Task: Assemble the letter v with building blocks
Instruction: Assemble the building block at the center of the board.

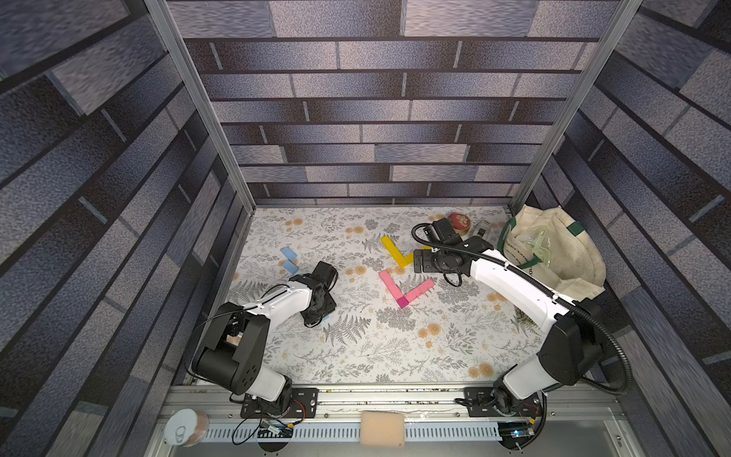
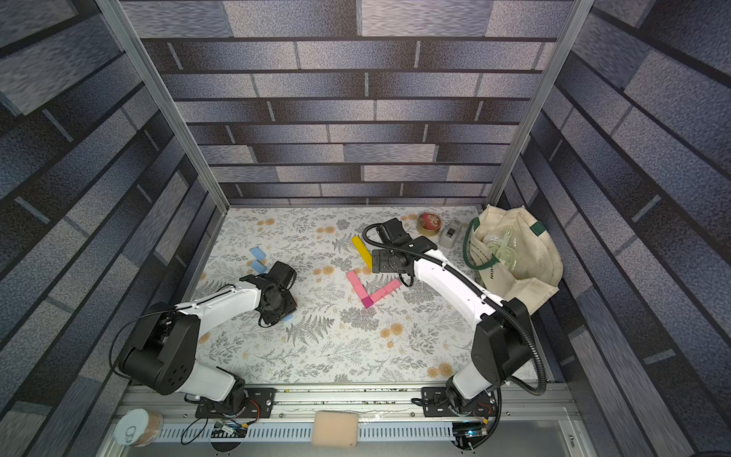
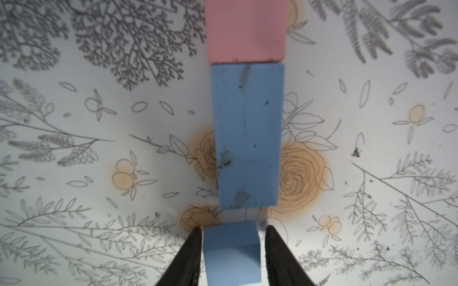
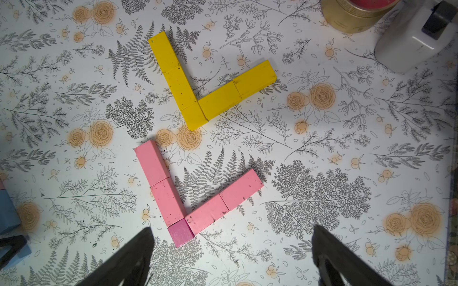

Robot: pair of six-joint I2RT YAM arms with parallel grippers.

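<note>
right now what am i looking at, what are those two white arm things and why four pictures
Those are two robot arms bolted to the front of a table, each ending in a two-finger gripper. Two pictures look down from overhead and show nearly the same scene. The other two come from a camera on each wrist, looking past the fingers. On the flowered surface lie a yellow V and a pink V with a magenta cube at its tip, plus loose blue blocks. A round tin, a white box and a cloth bag sit at the far right. The right gripper hovers wide open over the pink V, holding nothing. The left gripper has its fingers either side of a small blue block; whether it squeezes it is unclear.
</note>
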